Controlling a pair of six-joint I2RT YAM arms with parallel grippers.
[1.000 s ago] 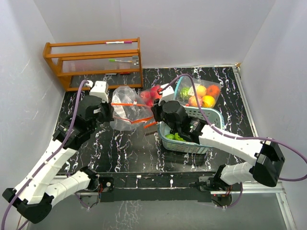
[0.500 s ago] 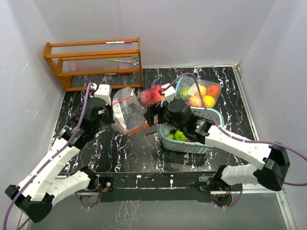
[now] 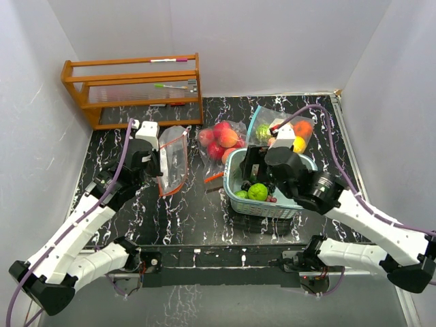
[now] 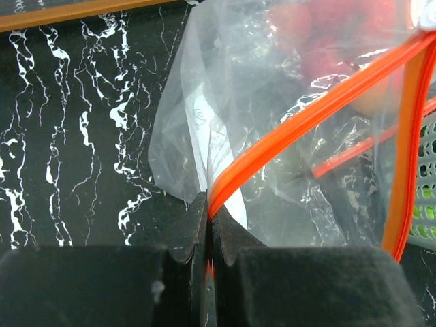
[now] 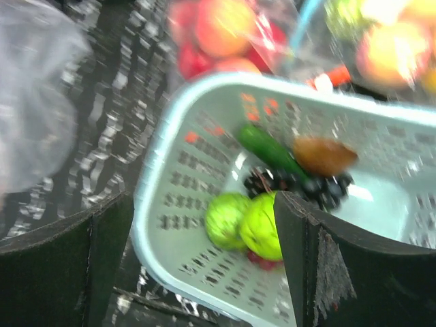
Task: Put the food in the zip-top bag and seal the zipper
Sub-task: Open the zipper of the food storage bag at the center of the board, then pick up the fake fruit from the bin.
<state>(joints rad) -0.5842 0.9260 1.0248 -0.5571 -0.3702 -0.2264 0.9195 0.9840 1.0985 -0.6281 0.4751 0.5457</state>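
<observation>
**Left gripper pinches the bag's zipper; right gripper hangs open over the basket**

The left gripper (image 4: 208,219) is clenched on the orange zipper (image 4: 306,119) of a clear zip-top bag (image 3: 173,160). The strip runs straight into the closed jaws. The bag hangs over the marbled black table (image 3: 177,211), just right of that gripper and left of centre.

The right gripper (image 5: 201,218) is released, its fingers spread wide with nothing between them. It hovers above the teal basket (image 3: 235,163) on the right side of the table.

The loose food lies in the basket, directly below and slightly far of the open fingers. There are two green fruits (image 5: 248,221), a green cucumber (image 5: 269,153), a brown piece (image 5: 323,155) and a dark bunch of grapes (image 5: 300,184).

A second bag (image 3: 221,139), holding red and pink fruit, lies between the held bag and the basket, on the basket's far-left side. A third bag (image 3: 286,131), holding orange, yellow and green pieces, lies at the far side of the basket; whether it touches the rim I cannot tell. A wooden rack (image 3: 133,85) stands in the far left corner.
</observation>
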